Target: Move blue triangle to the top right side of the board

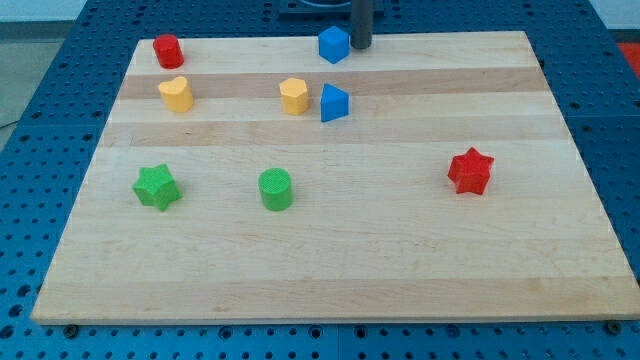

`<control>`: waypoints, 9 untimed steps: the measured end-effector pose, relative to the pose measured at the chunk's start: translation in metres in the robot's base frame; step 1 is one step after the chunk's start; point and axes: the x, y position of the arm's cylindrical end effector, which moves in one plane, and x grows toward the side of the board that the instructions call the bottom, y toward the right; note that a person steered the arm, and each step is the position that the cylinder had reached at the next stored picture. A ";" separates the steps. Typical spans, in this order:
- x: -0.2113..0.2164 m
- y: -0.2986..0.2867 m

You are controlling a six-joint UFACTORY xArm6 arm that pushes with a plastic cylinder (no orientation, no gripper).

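The blue triangle [334, 103] lies on the wooden board [400, 250] a little above its middle, just right of a yellow block [294, 96]. My tip [360, 47] is at the board's top edge, touching or almost touching the right side of a blue cube [334, 44]. The tip is above the blue triangle and slightly to its right, apart from it by about a block's width.
A red cylinder [167, 50] stands at the top left. A yellow heart [175, 93] lies below it. A green star [157, 186] and a green cylinder [276, 189] lie at the lower left. A red star [471, 170] lies at the right.
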 end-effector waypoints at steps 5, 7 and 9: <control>0.255 0.176; 0.171 0.147; 0.187 -0.023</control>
